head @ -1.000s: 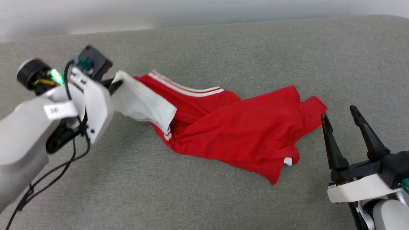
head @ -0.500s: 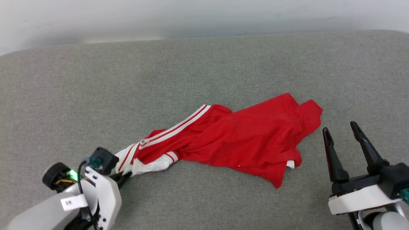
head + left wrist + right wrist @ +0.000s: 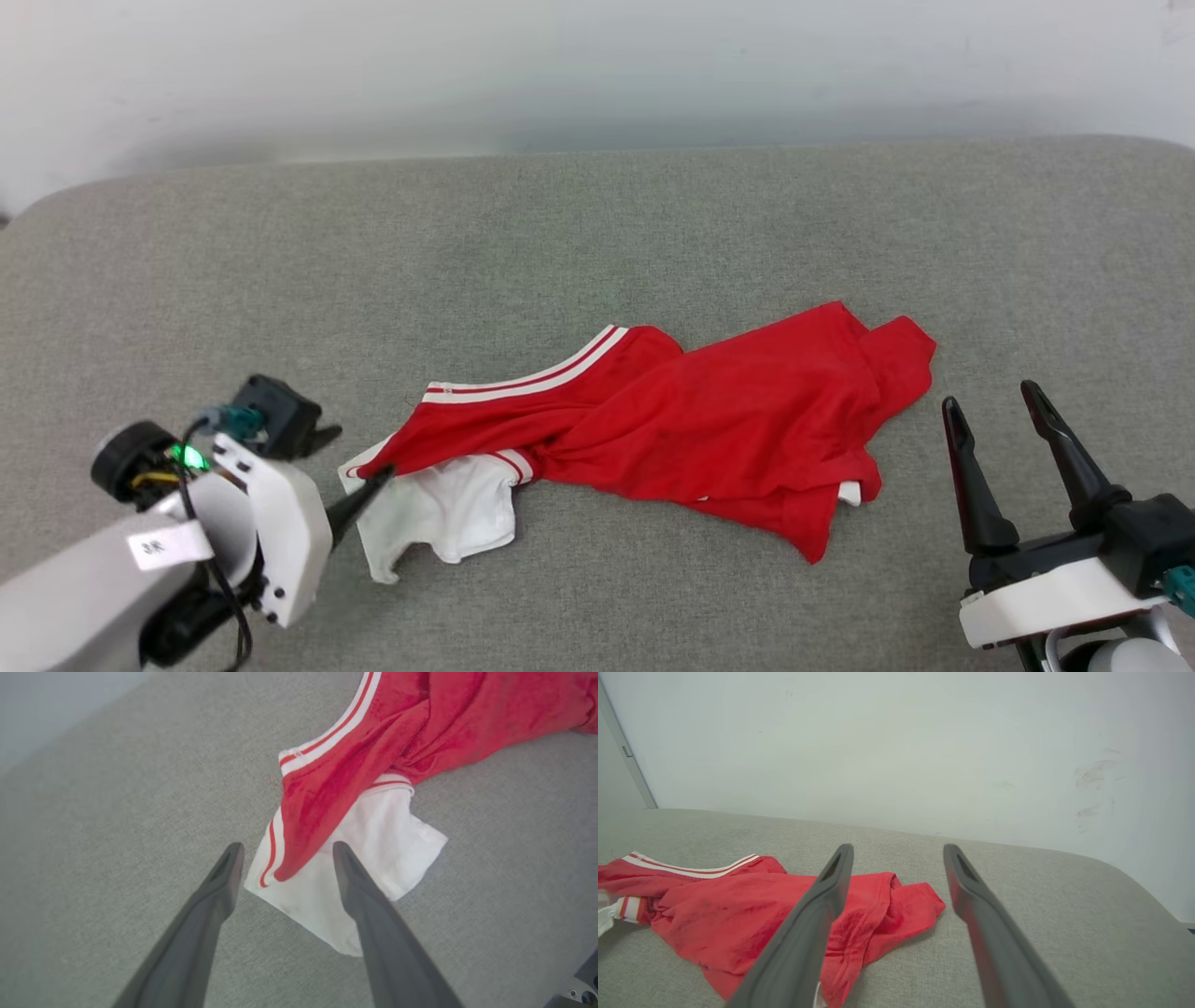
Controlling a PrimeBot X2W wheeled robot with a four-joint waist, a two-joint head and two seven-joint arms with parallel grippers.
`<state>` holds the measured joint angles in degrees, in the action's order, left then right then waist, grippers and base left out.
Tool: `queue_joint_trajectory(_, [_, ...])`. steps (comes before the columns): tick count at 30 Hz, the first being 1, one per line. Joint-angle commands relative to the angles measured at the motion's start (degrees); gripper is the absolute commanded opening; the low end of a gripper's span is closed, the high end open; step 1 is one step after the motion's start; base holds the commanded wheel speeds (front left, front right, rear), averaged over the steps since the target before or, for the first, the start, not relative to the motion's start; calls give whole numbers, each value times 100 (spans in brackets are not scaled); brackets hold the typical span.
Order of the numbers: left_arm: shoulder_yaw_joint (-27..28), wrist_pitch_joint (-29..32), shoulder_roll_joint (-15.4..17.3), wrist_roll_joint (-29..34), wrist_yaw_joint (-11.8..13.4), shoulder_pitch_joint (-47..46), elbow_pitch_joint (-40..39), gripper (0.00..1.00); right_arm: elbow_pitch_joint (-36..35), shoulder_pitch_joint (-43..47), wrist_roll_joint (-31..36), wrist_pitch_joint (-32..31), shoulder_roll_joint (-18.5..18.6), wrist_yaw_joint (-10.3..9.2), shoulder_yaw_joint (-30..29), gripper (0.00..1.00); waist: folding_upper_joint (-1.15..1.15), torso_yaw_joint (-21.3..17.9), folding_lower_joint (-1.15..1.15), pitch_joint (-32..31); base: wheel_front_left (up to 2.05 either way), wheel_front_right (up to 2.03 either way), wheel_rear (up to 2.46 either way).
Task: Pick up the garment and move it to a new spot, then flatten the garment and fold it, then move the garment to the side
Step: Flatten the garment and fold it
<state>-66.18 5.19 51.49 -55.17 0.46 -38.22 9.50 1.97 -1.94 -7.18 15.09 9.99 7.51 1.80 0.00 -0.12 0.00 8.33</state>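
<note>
left end effector just let go. It was pinched on the white sleeve a moment ago. Now the fingers are spread wide and the sleeve has dropped flat on the grey upholstered surface. The sleeve end also swung round toward the near side before the drop, while the other end barely shifted.

My read: the "move to a new spot" step is done. Flatten and fold haven't started. The body is bunched and twisted, the striped trim is folded over on top, and no lettering is showing.

The red jersey lies across the middle of the surface, running left to right. The white sleeve is at its near-left end and the red hem corner at the right end. Nothing is lifted.

left end effector is right at the sleeve and holding nothing. In the wrist view the sleeve's corner lies between the open fingers. One fingertip is over the white fabric, but I can't tell if it touches.

right end effector is empty, fingers apart, hovering at the near right. It's just beside the hem end but clear of it.

Guess for next: each side takes a corner and pulls the jersey out flat. The twist in the middle looks like the snag risk.
</note>
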Motion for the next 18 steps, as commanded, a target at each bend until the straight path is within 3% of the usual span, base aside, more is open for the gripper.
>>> queue_joint_trajectory(1, [89, -3, 91, -11, 47, -135, -128, 100, -13, 105, -24, 10, -47, -4, -29, 100, 0, 2, 0, -38, 0, 0, 0])
queue_joint_trajectory(5, [306, 35, 314, 171, 193, -510, -525, 100, -37, 113, -17, 10, -75, -4, -69, 100, 0, 7, 0, -67, 0, 0, 0])
queue_joint_trajectory(9, [464, 235, 243, 308, 269, -1004, -728, 100, -59, 100, -5, 10, -92, -4, -83, 100, 0, 6, 0, -51, 0, 0, 0])
queue_joint_trajectory(14, [445, 857, -28, 230, 93, -1556, -685, 100, -94, -52, 22, 10, -72, -4, -13, 100, 0, -69, 0, 74, 0, 0, 0])
queue_joint_trajectory(18, [284, 1558, -215, 48, -211, -1878, -411, 100, -106, -160, 48, 10, -56, -4, 35, 100, 0, -179, 0, 211, 0, 0, 0])
